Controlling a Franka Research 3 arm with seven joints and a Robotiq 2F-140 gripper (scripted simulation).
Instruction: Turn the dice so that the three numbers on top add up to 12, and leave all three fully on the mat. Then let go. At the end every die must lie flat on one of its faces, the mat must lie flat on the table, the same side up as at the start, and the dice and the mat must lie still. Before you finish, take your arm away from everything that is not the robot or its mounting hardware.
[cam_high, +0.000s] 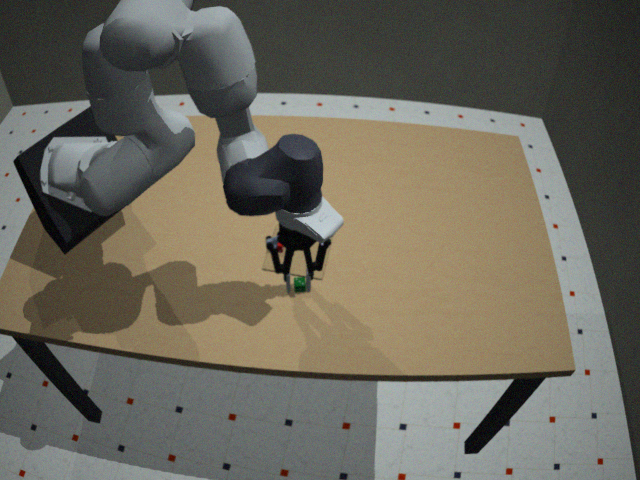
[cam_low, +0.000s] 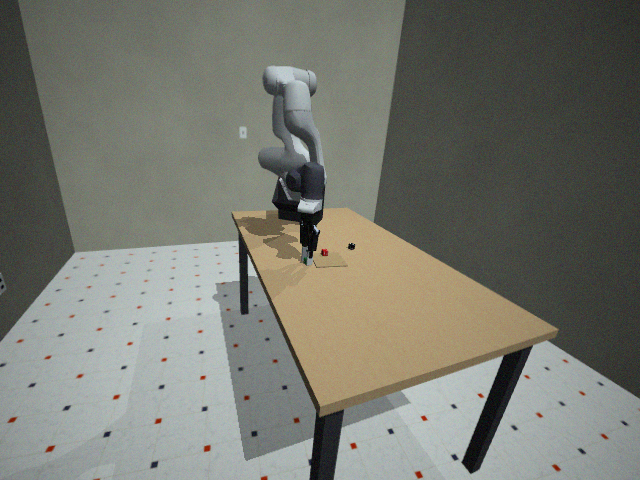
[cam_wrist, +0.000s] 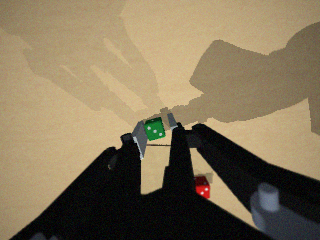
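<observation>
A green die is on the table just off the near edge of the thin tan mat. The face towards the wrist camera has three white pips. My gripper is partly open, with its fingertips low on either side of the green die and gaps beside it. A red die is at the mat's back part, partly hidden by the gripper. A black die lies beyond the mat. Its pips are too small to read.
The wooden table extends far to the right of the mat. Its front edge is some way in front of the green die. The arm's base stands at the table's left end. The arm's shadow falls left of the gripper.
</observation>
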